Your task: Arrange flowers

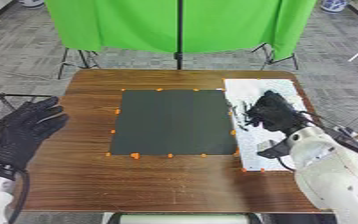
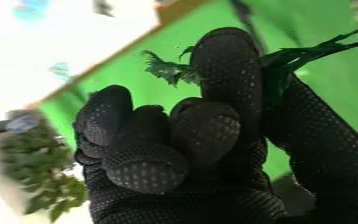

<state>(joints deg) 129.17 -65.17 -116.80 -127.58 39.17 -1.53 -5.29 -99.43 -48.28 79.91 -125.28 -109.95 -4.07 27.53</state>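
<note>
In the head view my right hand (image 1: pixel 271 112) is over the white speckled board at the table's right side, with dark stems and leaves (image 1: pixel 241 114) at its left. The right wrist view has my right hand (image 2: pixel 184 145) with some fingers curled and a green leafy stem (image 2: pixel 309 54) pinched between finger and thumb; a leaf (image 2: pixel 168 68) sticks out on the other side. A small grey-black object (image 1: pixel 271 149) is mounted on the right wrist. My left hand (image 1: pixel 24 130) hovers off the table's left edge, fingers loosely extended and holding nothing.
A dark square mat (image 1: pixel 174 122) with orange marks around it lies mid-table, left of the white board (image 1: pixel 262 162). The brown table (image 1: pixel 158 190) extends around them. A green cloth (image 1: pixel 122 25) on a stand hangs behind the far edge.
</note>
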